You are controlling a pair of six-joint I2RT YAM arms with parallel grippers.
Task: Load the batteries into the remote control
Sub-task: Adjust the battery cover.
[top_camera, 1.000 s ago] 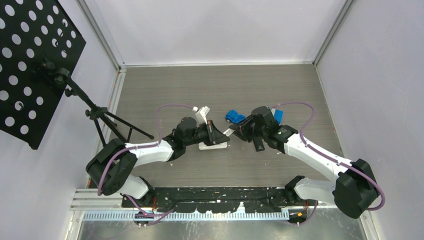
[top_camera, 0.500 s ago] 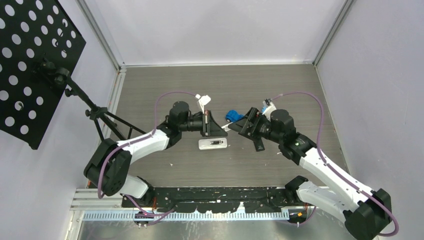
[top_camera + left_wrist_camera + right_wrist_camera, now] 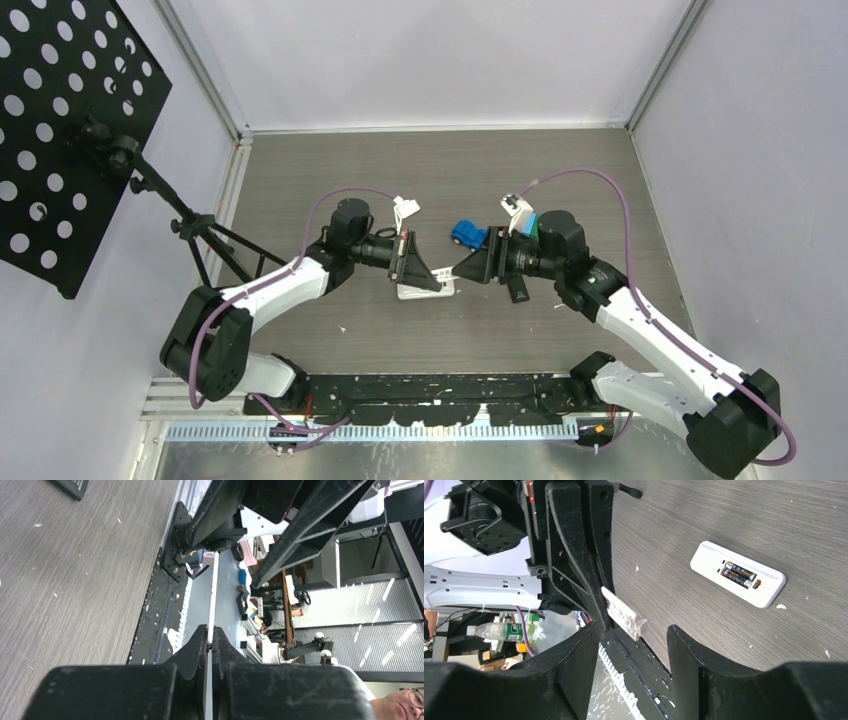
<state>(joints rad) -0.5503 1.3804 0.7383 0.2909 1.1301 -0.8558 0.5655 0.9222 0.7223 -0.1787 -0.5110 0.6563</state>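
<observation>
The white remote control [image 3: 769, 587] lies back-up on the table, partly under the left gripper in the top view [image 3: 410, 293]. Two dark batteries [image 3: 739, 575] sit side by side in its open compartment. My left gripper [image 3: 434, 274] [image 3: 210, 632] is shut on a thin white battery cover [image 3: 623, 612] [image 3: 215, 590], held above the remote. My right gripper [image 3: 464, 269] [image 3: 634, 630] faces it, open, with its jaws on either side of the cover's free end and gaps showing on both sides.
A blue toy car [image 3: 466, 234] stands behind the grippers. A small black object [image 3: 516, 290] lies right of the remote. A tripod [image 3: 205, 240] with a black perforated board [image 3: 60, 120] stands at the left wall. White crumbs dot the table.
The left gripper lifted off the remote with the cover. The right gripper swung left to face it, and its jaws widened and then narrowed round the cover's end.
</observation>
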